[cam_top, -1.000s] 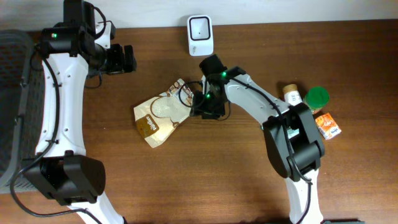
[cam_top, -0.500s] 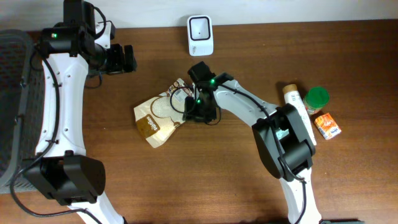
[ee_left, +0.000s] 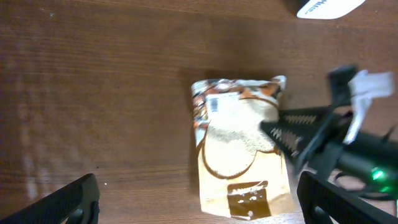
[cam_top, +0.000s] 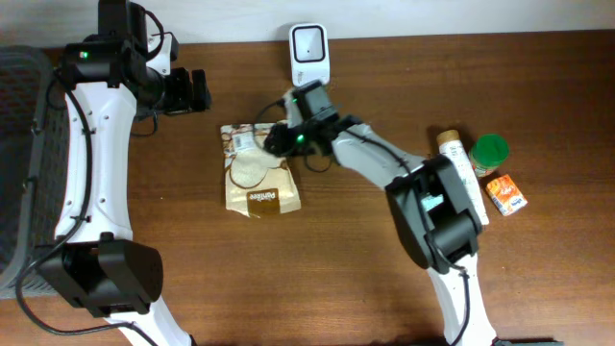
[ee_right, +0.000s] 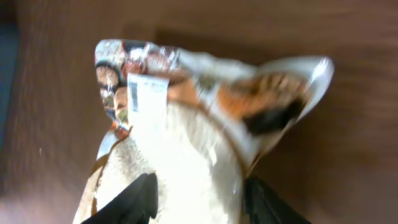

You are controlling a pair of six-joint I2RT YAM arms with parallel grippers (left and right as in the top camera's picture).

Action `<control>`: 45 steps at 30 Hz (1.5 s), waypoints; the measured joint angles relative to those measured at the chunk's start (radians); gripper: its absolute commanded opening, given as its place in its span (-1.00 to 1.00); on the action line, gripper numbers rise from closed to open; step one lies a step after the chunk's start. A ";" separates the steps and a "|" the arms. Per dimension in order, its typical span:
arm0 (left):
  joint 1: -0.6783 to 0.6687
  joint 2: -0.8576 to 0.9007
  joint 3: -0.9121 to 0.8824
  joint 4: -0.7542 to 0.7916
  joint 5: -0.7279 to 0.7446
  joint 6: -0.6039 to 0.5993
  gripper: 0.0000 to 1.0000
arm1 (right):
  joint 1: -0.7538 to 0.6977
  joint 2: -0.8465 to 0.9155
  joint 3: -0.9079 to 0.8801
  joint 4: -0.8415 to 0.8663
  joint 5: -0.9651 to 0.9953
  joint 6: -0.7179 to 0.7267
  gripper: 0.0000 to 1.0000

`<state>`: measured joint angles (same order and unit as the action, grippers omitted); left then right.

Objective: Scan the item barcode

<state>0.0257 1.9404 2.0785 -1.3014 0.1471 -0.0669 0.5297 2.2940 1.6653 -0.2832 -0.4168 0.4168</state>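
you are looking down on a dark brown worktop [cam_top: 538, 115] with fine wood grain running left to right. it fills nearly the whole overhead view. a thin strip of plain white wall [cam_top: 461, 14] runs along the top edge. a grey slatted object [cam_top: 14, 115] sits at the far left, cut off by the frame. in the left wrist view, soft light leaves a pale sheen on the wood.

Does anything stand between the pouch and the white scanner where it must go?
Nothing loose lies between the beige-and-brown plastic pouch and the white box-shaped scanner. Only the right gripper, part open and pushing the pouch round, hangs over that stretch.
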 measured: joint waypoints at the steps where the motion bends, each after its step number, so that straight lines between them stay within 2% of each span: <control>1: 0.000 0.000 0.000 0.000 0.000 0.000 0.98 | 0.012 0.000 0.002 -0.006 -0.003 -0.009 -0.08; 10: 0.000 0.000 0.000 0.000 0.000 0.000 0.98 | -0.003 -0.003 0.155 -0.182 -0.123 0.004 -0.06; 14: 0.000 0.000 0.000 0.000 0.000 0.000 0.98 | 0.079 -0.002 0.143 -0.272 -0.150 0.082 -0.07; 20: 0.000 0.000 0.000 0.000 0.000 0.000 0.98 | 0.174 0.000 0.113 -0.397 -0.173 0.125 -0.07; 25: 0.000 0.000 0.000 0.000 0.000 0.000 0.98 | 0.113 0.000 0.112 -0.555 -0.160 0.076 -0.06; 28: 0.000 0.000 0.000 0.000 0.000 0.000 0.98 | 0.062 0.000 0.112 -0.592 -0.138 0.036 -0.06; 33: 0.000 0.000 0.000 0.000 0.000 0.000 0.98 | -0.022 0.000 0.112 -0.594 -0.124 -0.009 -0.06; 37: 0.000 0.000 0.000 0.000 0.000 0.000 0.98 | -0.066 0.000 0.111 -0.537 -0.187 -0.059 -0.05; 45: 0.000 0.000 0.000 0.000 0.000 0.000 0.98 | 0.044 0.001 0.111 -0.397 -0.258 -0.070 -0.03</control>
<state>0.0257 1.9404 2.0785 -1.3014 0.1471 -0.0669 0.5739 2.2948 1.7763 -0.6800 -0.6750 0.3466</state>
